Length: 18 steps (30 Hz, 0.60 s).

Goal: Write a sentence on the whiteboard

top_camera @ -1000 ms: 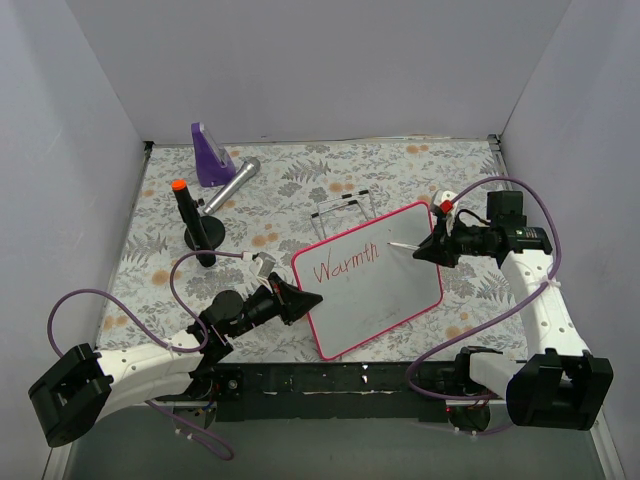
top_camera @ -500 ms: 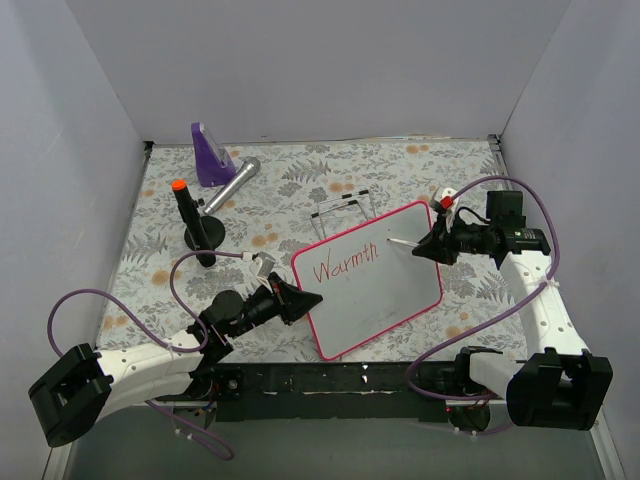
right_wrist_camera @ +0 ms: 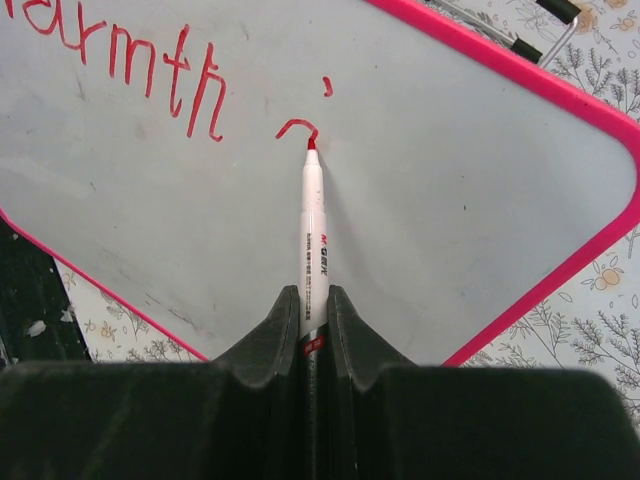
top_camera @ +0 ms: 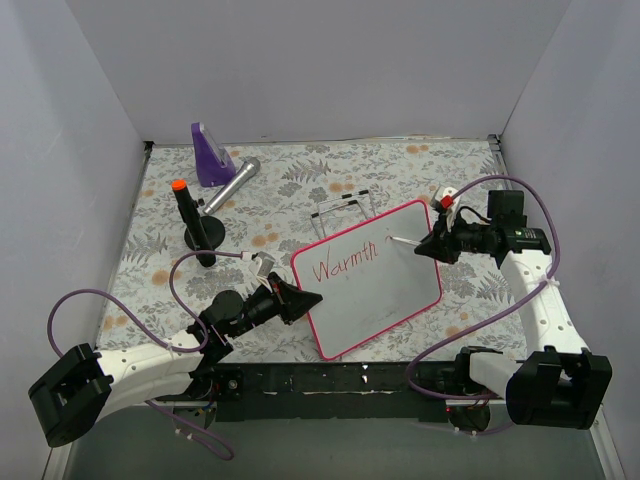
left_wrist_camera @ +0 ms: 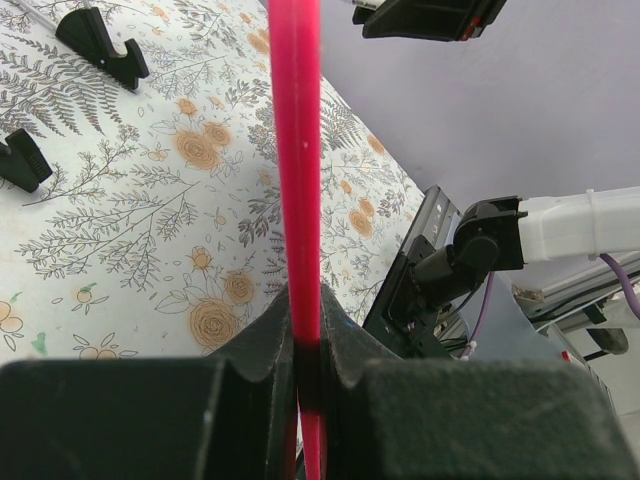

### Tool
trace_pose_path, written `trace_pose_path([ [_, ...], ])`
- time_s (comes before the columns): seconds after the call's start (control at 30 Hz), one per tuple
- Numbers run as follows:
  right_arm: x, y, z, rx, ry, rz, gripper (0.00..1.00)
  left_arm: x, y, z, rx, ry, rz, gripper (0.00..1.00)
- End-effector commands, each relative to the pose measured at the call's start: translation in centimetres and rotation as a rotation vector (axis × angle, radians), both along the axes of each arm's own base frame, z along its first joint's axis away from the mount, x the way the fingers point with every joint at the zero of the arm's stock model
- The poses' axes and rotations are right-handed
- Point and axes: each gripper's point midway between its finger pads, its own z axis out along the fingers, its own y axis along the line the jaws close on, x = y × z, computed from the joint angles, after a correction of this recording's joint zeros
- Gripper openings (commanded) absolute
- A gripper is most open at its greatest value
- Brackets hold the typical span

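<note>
Floral table [top_camera: 400, 170], right pincer's [right_wrist_camera: 314, 300] marker [right_wrist_camera: 313, 215] touching whiteboard [right_wrist_camera: 450, 220]

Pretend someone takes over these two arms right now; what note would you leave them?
Left fingers: shut on the pink frame of the whiteboard, steadying it.
Right fingers: shut on the marker, tip on the board.
Done: the sentence so far reads "Warmth".
To do: the next word is barely begun, just a dot and a small curved stroke; the rest remains.
</note>
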Motion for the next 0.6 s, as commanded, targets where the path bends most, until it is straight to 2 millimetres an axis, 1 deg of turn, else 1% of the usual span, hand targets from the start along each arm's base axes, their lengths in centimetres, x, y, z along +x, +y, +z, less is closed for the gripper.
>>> trace_pose_path([
  [0.0,-0.8,-0.3,-0.6,-0.034,0.018,0.050,0.01,-0.3,-0.2,2.3,-0.048,-0.097,-0.020,0.00],
  [0.2,-2.1,-0.3,-1.8,-0.053,0.044,0.087,0.01,-0.2,-0.2,2.3,-0.048,-0.096,-0.021,0.00],
  [0.37,-2.6,-0.5,-2.6,-0.068,0.059,0.093,0.01,-0.3,-0.2,2.3,-0.048,-0.095,-0.023,0.00],
  [0.43,-2.5,-0.6,-2.5,-0.072,0.057,0.086,0.01,-0.3,-0.2,2.4,-0.050,-0.096,-0.023,0.00],
  [0.57,-1.2,-0.9,-1.7,-0.082,0.023,0.041,0.01,-0.3,-0.3,2.4,-0.048,-0.096,-0.026,0.00],
])
